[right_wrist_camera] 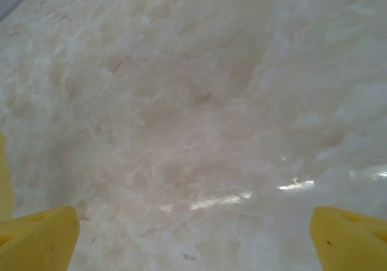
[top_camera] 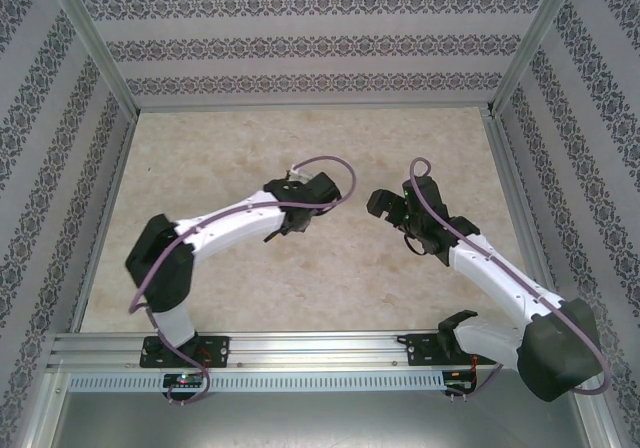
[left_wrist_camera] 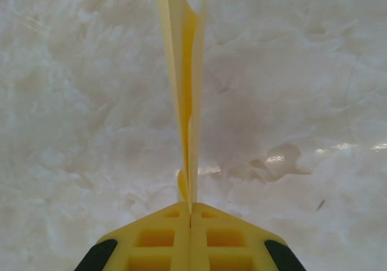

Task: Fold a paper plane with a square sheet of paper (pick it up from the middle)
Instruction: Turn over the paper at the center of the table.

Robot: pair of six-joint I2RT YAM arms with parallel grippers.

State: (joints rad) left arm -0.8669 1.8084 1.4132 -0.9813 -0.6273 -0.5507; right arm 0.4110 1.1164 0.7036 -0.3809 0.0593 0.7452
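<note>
My left gripper [left_wrist_camera: 190, 210] is shut on the yellow-orange sheet of paper [left_wrist_camera: 184, 83], which is folded into thin layers. In the left wrist view the paper shows edge-on, rising straight out from the closed yellow jaws over the marble table. Its outline cannot be made out from this angle. From above, the left gripper [top_camera: 300, 208] hangs over the middle of the table, and the right gripper [top_camera: 384, 206] faces it a short gap to the right. My right gripper [right_wrist_camera: 193, 238] stands wide open, with bare table between its yellow fingertips [right_wrist_camera: 37, 238].
The pale marble tabletop [top_camera: 300, 148] is fenced by patterned walls and metal posts at the back and sides. An aluminium rail [top_camera: 310, 348] carrying both arm bases runs along the near edge. A thin yellow sliver [right_wrist_camera: 3, 174] shows at the left border of the right wrist view.
</note>
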